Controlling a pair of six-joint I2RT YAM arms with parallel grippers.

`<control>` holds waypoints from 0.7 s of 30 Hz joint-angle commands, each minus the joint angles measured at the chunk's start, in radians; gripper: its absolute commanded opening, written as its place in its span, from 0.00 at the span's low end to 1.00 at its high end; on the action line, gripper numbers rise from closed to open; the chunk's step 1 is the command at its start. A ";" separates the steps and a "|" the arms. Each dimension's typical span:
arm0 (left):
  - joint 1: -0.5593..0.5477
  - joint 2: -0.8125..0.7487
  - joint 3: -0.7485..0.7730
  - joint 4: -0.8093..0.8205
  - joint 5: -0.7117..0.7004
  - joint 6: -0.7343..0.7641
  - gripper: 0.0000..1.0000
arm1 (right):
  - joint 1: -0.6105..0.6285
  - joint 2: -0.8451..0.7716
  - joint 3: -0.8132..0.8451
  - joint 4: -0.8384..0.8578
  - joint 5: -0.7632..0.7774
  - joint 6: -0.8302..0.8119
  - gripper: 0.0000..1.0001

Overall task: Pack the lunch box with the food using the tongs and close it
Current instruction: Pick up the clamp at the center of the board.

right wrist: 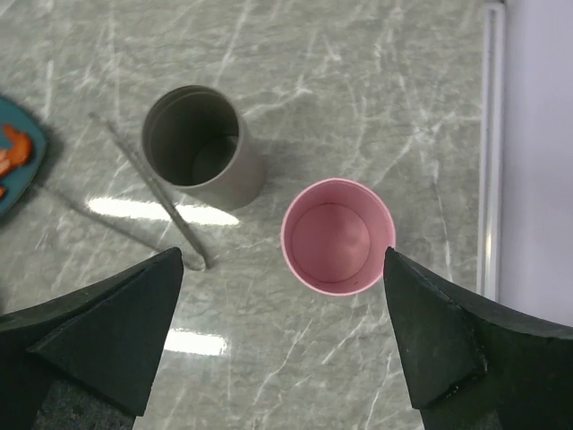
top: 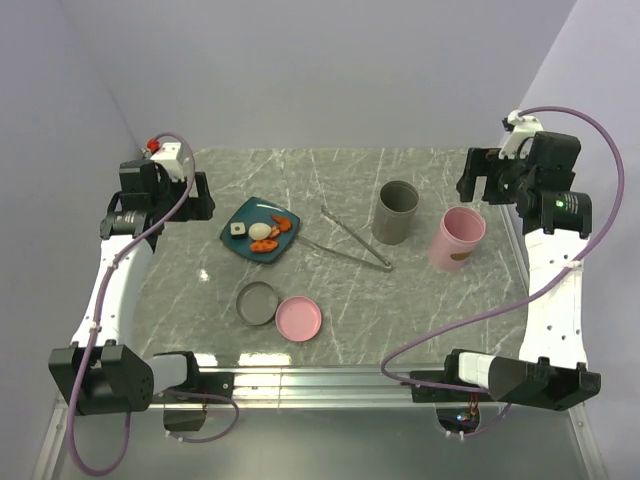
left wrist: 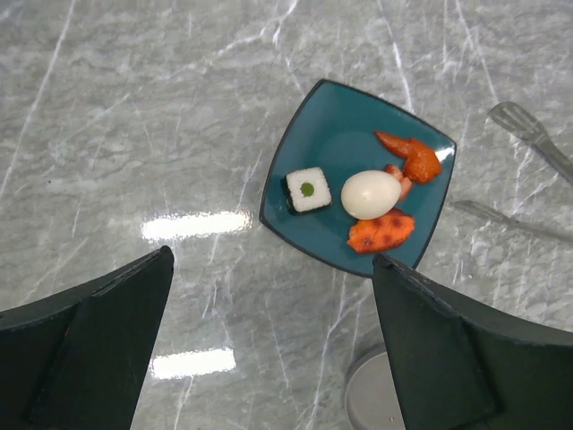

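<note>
The food lies on a teal square plate (top: pixel 240 217): a white ball (left wrist: pixel 371 194), orange-red chunks (left wrist: pixel 381 231) and a dark-and-white roll (left wrist: pixel 307 190). The silver tongs (top: pixel 352 240) lie flat on the table just right of the plate, joined end toward the cups. A round grey lid lies in front of the plate, with a pink lid (top: pixel 299 318) next to it. My left gripper (top: pixel 198 197) (left wrist: pixel 273 260) hovers open, left of the plate. My right gripper (top: pixel 476 178) (right wrist: pixel 282 255) hovers open, high over the pink cup, holding nothing.
A grey cup (top: pixel 396 212) (right wrist: pixel 201 148) and a pink cup (top: pixel 457 240) (right wrist: pixel 337 236) stand upright and empty at the right, beyond the tongs' joined end. The table's right edge and wall (right wrist: pixel 528 134) run close to the pink cup.
</note>
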 commanded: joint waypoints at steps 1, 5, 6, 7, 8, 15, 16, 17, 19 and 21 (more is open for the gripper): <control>-0.006 -0.069 0.009 0.062 0.027 -0.002 0.99 | 0.007 -0.046 0.055 -0.035 -0.115 -0.091 1.00; -0.006 -0.102 -0.006 0.095 0.083 -0.041 0.99 | 0.011 -0.081 0.034 -0.113 -0.264 -0.204 1.00; -0.006 -0.118 -0.017 0.104 0.117 -0.042 0.99 | 0.016 -0.091 0.023 -0.126 -0.302 -0.220 1.00; -0.006 -0.130 -0.023 0.115 0.137 -0.042 1.00 | 0.034 -0.091 0.008 -0.149 -0.313 -0.255 1.00; -0.006 -0.141 -0.033 0.145 0.152 -0.045 0.99 | 0.051 -0.094 -0.024 -0.155 -0.315 -0.269 1.00; -0.006 -0.234 -0.129 0.233 0.235 -0.047 0.99 | 0.394 -0.132 -0.282 -0.028 -0.140 -0.301 1.00; -0.006 -0.236 -0.126 0.225 0.232 -0.035 0.99 | 0.424 -0.122 -0.299 0.003 -0.100 -0.300 1.00; -0.006 -0.234 -0.116 0.213 0.229 -0.025 1.00 | 0.462 -0.106 -0.313 0.008 -0.086 -0.303 0.99; -0.006 -0.236 -0.107 0.176 0.228 0.001 0.99 | 0.493 -0.051 -0.315 0.017 -0.076 -0.315 0.97; -0.006 -0.242 -0.104 0.164 0.225 0.007 0.99 | 0.536 -0.010 -0.330 0.047 -0.040 -0.315 0.97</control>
